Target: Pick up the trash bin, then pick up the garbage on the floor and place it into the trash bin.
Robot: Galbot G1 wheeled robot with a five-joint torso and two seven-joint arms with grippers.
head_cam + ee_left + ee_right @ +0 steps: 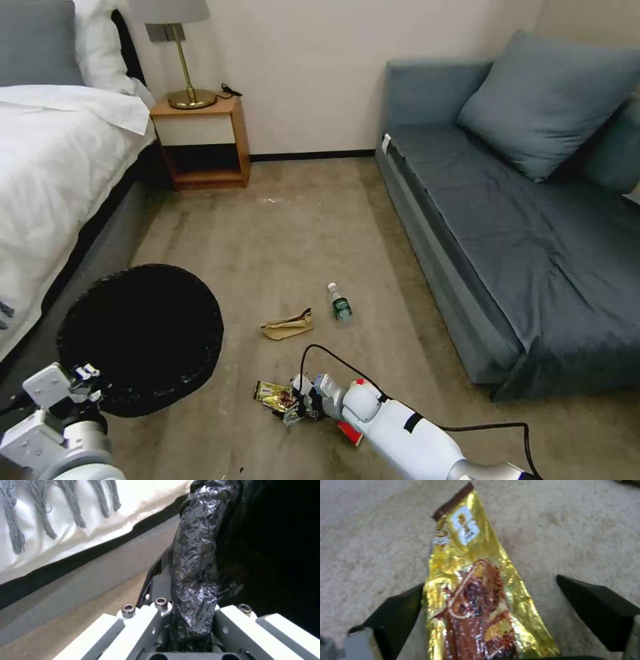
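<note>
Left gripper (186, 630) sits low at the robot's left, fingers (140, 627) clamped on the bagged rim of the trash bin (143, 333), wrist angled up toward it. Right arm (413, 437) reaches forward and down across the floor; right gripper (493, 610) is spread wide, one finger touching the gold snack wrapper (473, 585), the other clear of it.

Bed (47, 153), nightstand (203, 143), lamp (177, 47), sofa (520, 213).

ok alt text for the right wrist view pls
A gold-brown snack wrapper lies on beige carpet between the right gripper's open black fingers, one finger touching its edge, the other apart.
</note>
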